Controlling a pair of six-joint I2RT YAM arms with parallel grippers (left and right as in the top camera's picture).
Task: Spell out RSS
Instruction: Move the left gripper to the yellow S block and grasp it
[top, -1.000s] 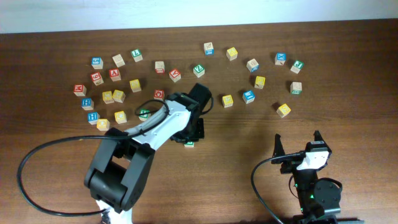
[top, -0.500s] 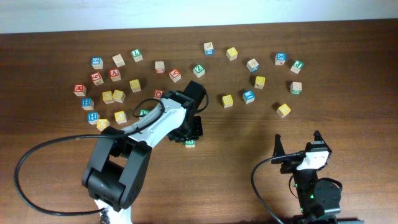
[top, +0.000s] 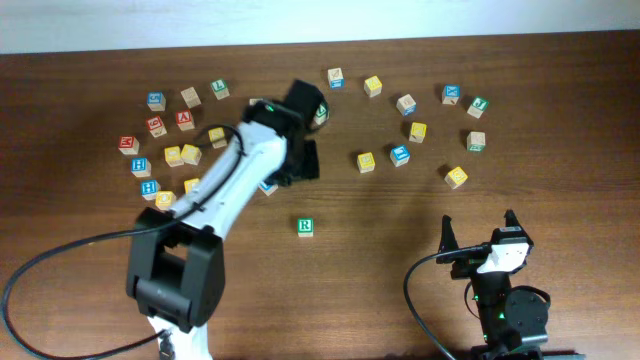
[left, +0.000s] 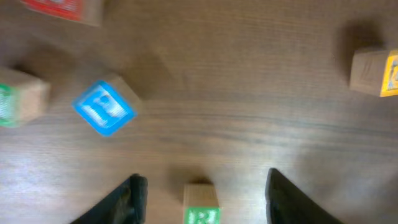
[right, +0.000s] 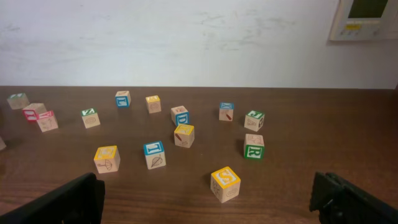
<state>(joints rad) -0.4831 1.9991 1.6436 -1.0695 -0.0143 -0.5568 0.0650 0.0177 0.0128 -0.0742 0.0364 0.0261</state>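
The R cube (top: 305, 227), green-faced with a white R, stands alone on the table in front of the cube cluster. In the left wrist view it (left: 202, 205) shows at the bottom edge between the fingers, untouched. My left gripper (top: 305, 168) is open and empty, drawn back above and behind it. A yellow S cube (right: 225, 183) lies close in front of my right gripper (right: 205, 202); overhead it (top: 456, 177) is at the right. My right gripper (top: 478, 232) is open and empty at the front right. I cannot read the letters on the other yellow cubes.
Several letter cubes lie scattered across the far half of the table. A blue cube (left: 104, 107) lies left of my left gripper and a yellow cube (left: 379, 73) to its right. A green cube showing an R (right: 254, 146) stands behind the S cube.
My left gripper has let go of the R cube and pulled back toward the far side of the table. The R cube stays where it was set. The right arm has not moved.
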